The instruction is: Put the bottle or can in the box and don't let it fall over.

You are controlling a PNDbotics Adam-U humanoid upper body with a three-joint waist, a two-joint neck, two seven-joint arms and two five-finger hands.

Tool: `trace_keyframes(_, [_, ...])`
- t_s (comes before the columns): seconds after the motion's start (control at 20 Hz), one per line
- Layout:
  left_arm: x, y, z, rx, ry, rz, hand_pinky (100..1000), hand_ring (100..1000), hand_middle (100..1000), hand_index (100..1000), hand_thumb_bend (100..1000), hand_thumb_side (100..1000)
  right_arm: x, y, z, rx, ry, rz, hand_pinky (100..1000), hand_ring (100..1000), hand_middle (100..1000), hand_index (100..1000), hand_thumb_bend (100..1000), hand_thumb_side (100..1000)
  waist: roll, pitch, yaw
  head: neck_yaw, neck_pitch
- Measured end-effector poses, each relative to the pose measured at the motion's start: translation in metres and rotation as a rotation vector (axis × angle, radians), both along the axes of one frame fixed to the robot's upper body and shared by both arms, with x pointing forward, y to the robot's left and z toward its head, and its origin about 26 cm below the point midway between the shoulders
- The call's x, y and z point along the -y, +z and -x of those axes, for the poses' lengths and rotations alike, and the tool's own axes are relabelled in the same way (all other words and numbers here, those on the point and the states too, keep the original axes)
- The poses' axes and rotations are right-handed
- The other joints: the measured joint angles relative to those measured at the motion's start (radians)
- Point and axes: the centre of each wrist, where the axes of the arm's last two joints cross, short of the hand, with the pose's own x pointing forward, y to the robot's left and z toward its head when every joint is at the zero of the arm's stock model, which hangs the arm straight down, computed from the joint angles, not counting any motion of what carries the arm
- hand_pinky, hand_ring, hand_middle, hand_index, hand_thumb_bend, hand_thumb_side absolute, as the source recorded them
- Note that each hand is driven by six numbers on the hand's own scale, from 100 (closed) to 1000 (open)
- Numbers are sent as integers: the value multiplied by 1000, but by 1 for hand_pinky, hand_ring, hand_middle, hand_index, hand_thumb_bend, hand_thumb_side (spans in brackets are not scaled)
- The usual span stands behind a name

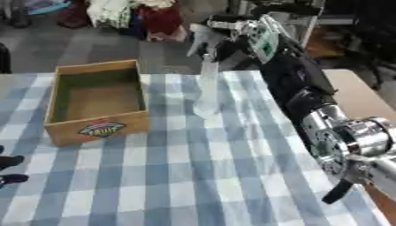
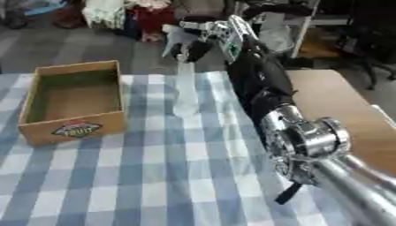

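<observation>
Left hand (image 1: 11, 170) idle at near-left edge, dark fingertips only, hand open. Checked bench (image 1: 193, 176) carries wooden box (image 1: 97, 102) on left, open and nothing inside. Clear bottle (image 1: 207, 90) stands upright just right of box, long axis vertical. Right hand (image 1: 213, 33) is at bottle's top, far side; fingers look wrapped round neck. Next move probably leftward into box.
</observation>
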Motion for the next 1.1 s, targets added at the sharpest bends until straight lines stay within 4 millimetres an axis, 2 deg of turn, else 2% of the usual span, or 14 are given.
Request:
trace_keyframes(0.15, [-1,0,0,0,2,-3,684,814,646,852,156,976,1,-2,0,19,-20,-15,111,208,138,217,100,167,0,0,-1,-3,0])
trace_keyframes(0.4, [-3,0,0,0,5,-6,684,814,646,852,156,976,2,-3,0,48,-36,-22,100,199,134,214,100,169,0,0,-1,-4,0])
trace_keyframes(0.45, [-3,0,0,0,6,-6,683,814,646,852,157,975,2,-3,0,52,-37,-23,100,133,100,190,100,164,0,0,-1,-4,0])
trace_keyframes(0.55, [-3,0,0,-1,6,-6,683,814,646,852,157,975,1,-2,0,65,-31,-25,100,131,100,189,100,159,-1,-4,-1,-6,1])
trace_keyframes(0.7, [-3,-1,1,-5,8,-6,683,814,645,852,158,977,-3,9,1,124,3,-34,100,128,100,188,100,140,-5,-4,-6,-9,8])
trace_keyframes(0.85, [-4,-2,2,-9,10,-6,682,814,645,852,158,977,-15,33,1,204,71,-59,100,129,100,188,100,130,-6,-6,-6,-13,9])
trace_keyframes(0.9, [-4,-2,2,-9,10,-6,682,814,645,852,161,979,-21,39,2,224,94,-66,100,130,100,188,100,186,-6,-7,-6,-14,9])
trace_keyframes(0.95, [-4,-2,2,-9,10,-6,682,814,645,852,158,975,-26,45,2,241,118,-73,100,131,100,188,100,125,-6,-8,-3,-16,9])
trace_keyframes(1.1, [-4,-2,2,-10,8,-5,682,814,645,852,159,974,-44,56,2,270,184,-96,100,133,100,189,100,113,-6,-12,8,-24,9])
